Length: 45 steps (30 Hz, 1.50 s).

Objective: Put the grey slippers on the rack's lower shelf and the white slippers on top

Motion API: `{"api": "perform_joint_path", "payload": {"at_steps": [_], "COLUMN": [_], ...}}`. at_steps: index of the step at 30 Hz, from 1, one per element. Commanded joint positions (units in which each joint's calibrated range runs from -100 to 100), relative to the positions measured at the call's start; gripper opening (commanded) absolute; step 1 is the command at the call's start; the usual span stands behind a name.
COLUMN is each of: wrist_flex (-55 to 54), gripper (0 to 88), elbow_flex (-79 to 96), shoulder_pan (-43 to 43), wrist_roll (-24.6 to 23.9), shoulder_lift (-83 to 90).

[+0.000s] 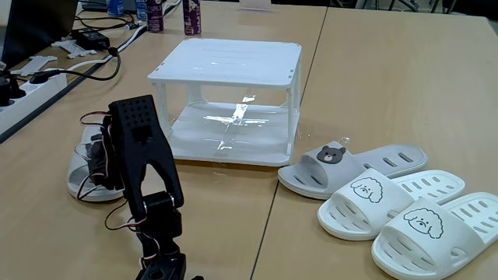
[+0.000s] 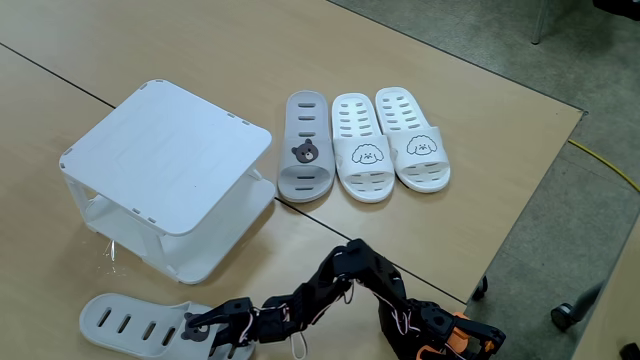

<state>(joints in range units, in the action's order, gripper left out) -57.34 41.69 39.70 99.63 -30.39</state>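
Note:
The white rack (image 1: 226,62) (image 2: 170,160) stands mid-table, with its glossy lower shelf (image 1: 233,132) bare. One grey slipper (image 1: 342,167) (image 2: 305,150) with a bear face lies beside the rack, next to the two white slippers (image 1: 389,201) (image 2: 362,150) with dog faces. The other grey slipper (image 1: 78,180) (image 2: 130,322) lies flat on the table on the rack's other side. My black gripper (image 1: 97,159) (image 2: 200,325) sits at that slipper's strap end and is part open. The arm hides part of the strap's face.
In a fixed view, a white power strip (image 1: 23,89) and black cables (image 1: 93,47) run along the table's left, and bottles (image 1: 191,15) stand at the back. In the other, the table edge (image 2: 520,200) drops to grey floor on the right.

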Motion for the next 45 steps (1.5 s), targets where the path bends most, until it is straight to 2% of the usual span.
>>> {"api": "perform_joint_path", "payload": {"at_steps": [1,9,12,13,18,26,32,38,41,45], "wrist_flex": [-0.73,-0.47,-0.47,-0.3,-0.38,-0.47,-0.56,-0.21,-0.38,-0.3], "gripper": [24.4,22.0,0.0,2.4,0.7,0.7,0.7,0.7,0.7,0.7], "elbow_flex": [-8.36,-21.89,-22.07,-20.44,-6.1,29.98,56.24,56.51,52.27,37.29], "shoulder_pan": [-1.21,-1.38,-0.88,-0.72,-1.13,-1.79,-9.52,-21.94,-24.4,-24.57], "wrist_roll": [0.37,0.37,0.37,0.37,0.37,0.37,0.37,0.37,0.37,0.37], "shoulder_lift": [-2.97,-11.64,-9.62,-7.26,7.46,43.56,65.44,64.93,59.04,46.84]}}
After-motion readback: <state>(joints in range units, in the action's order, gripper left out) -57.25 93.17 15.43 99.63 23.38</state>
